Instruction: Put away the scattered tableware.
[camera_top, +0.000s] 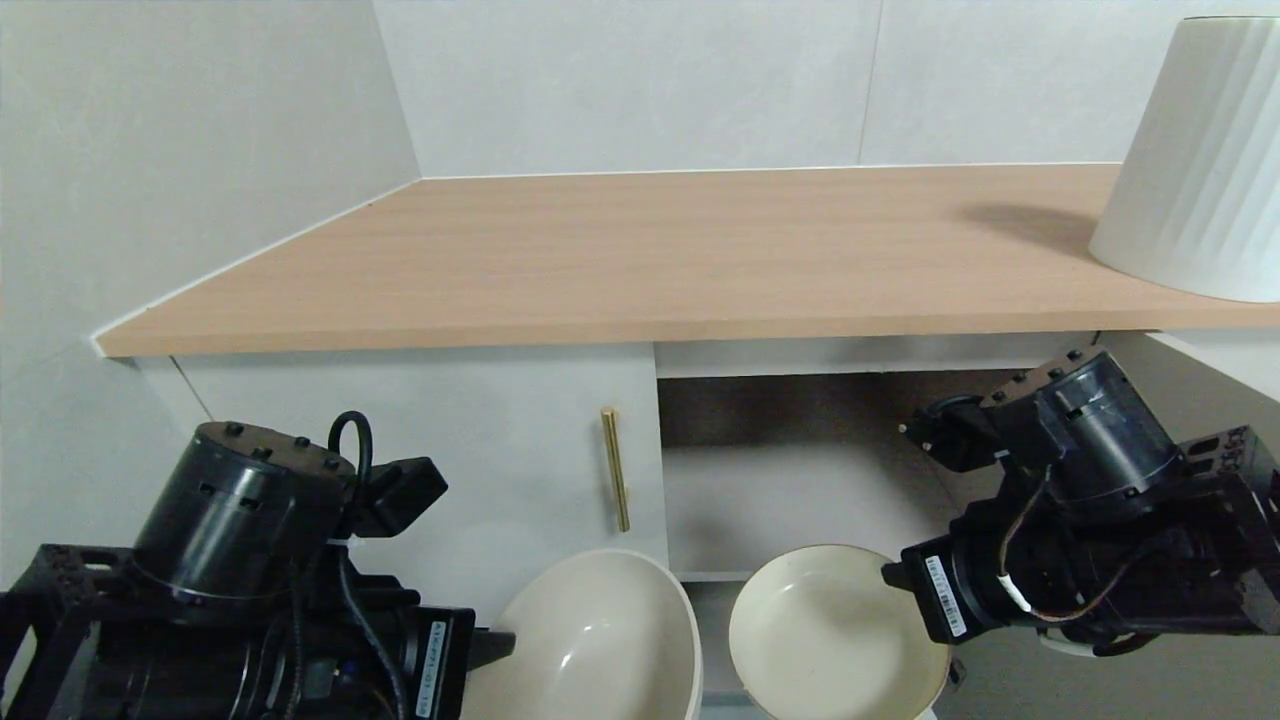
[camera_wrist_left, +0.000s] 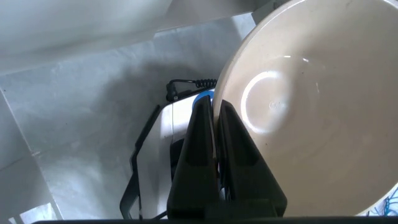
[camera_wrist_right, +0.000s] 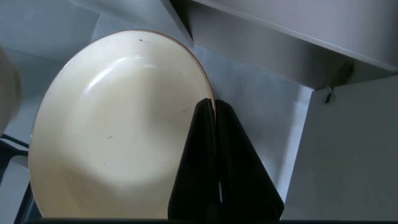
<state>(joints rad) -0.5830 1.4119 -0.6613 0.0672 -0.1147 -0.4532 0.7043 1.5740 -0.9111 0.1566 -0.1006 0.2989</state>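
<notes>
My left pincer (camera_wrist_left: 215, 107) clamps the rim of the bowl (camera_top: 600, 635), lower centre of the head view; my right pincer (camera_wrist_right: 214, 107) grips the plate (camera_top: 830, 635) just right of it, below the table (camera_top: 640, 260).

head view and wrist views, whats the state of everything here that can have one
left gripper: jaws shut on bowl rim
bowl: held, tilted, empty
right gripper: jaws shut on plate rim
plate: held, tilted, empty
left cabinet door: closed
right cabinet compartment: open
lampshade: upright on countertop
</notes>
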